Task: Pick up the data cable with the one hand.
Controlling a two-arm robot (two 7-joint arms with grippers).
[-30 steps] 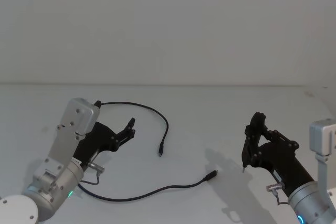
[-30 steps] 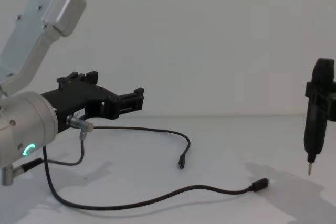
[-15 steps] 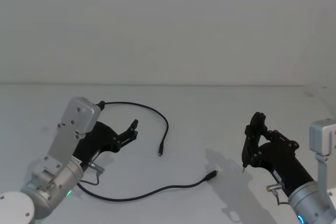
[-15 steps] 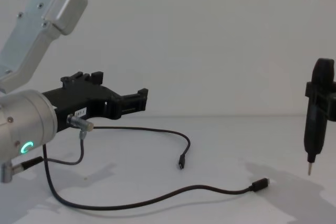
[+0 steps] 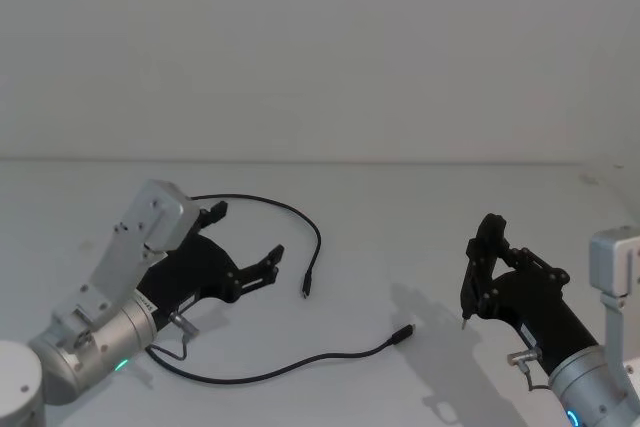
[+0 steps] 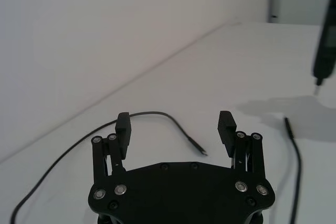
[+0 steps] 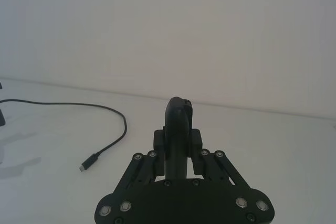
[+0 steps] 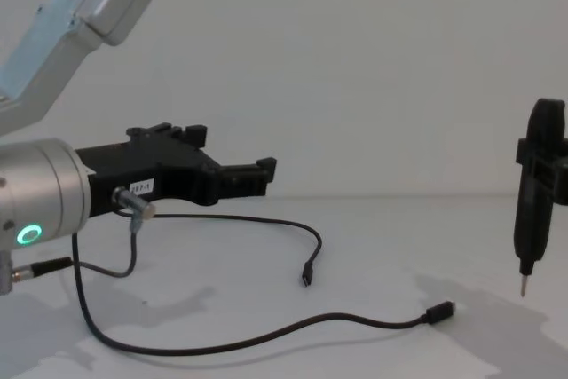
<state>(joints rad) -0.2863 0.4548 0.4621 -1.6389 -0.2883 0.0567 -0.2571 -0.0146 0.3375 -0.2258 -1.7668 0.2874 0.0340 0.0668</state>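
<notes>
The data cable (image 5: 316, 237) is a thin black line on the white table, curving from behind my left arm to a plug (image 5: 305, 289); its other plug (image 5: 404, 332) lies nearer me. It also shows as the cable (image 8: 266, 220) and the cable (image 6: 157, 114). My left gripper (image 5: 245, 232) is open and hovers inside the cable's loop, above the table and apart from the cable, with nothing between its fingers (image 6: 227, 124). My right gripper (image 7: 178, 140) stays at the right, shut on a black pen-like tool (image 5: 478, 272) that points down.
A short grey lead (image 8: 133, 241) with silver connectors hangs from my left wrist. The white table (image 5: 400, 217) meets a plain wall behind. The pen-like tool (image 8: 531, 210) hangs a little above the table at the right, beyond the near plug (image 8: 441, 311).
My left gripper has moved to the right and slightly back, toward the cable's far plug, and has rolled at the wrist. The cable and the right arm have not moved.
</notes>
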